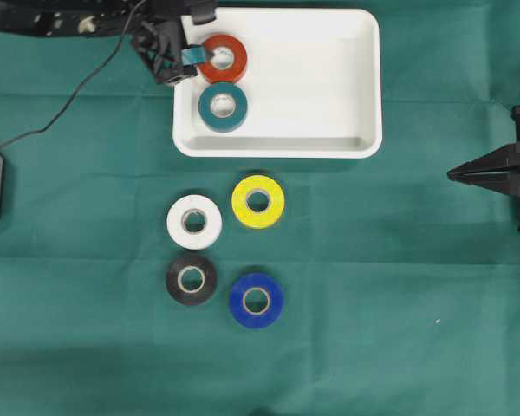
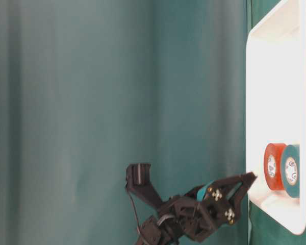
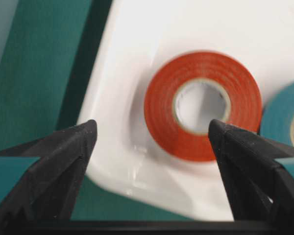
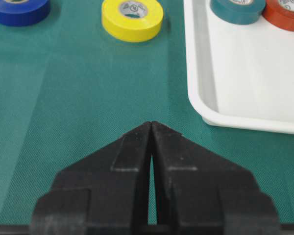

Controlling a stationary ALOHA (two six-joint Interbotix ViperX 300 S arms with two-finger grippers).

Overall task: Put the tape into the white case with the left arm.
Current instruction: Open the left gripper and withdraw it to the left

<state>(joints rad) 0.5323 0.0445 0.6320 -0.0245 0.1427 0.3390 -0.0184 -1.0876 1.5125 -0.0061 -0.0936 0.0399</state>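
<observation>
On green cloth (image 1: 87,347): 4 rolls loose | white case (image 1: 329,52): 2 rolls | left fingers (image 3: 63,152) apart, right fingers (image 4: 132,147) seemingly together

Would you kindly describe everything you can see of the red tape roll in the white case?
The red tape roll is a glossy orange-red ring with a pale core and an open centre. It lies flat on the floor of the white case, in the corner nearest the left gripper, just beside the teal roll; whether the two rolls touch cannot be told. The left gripper is open and clear of the roll, its fingers spread in front of it at the case's rim.
</observation>
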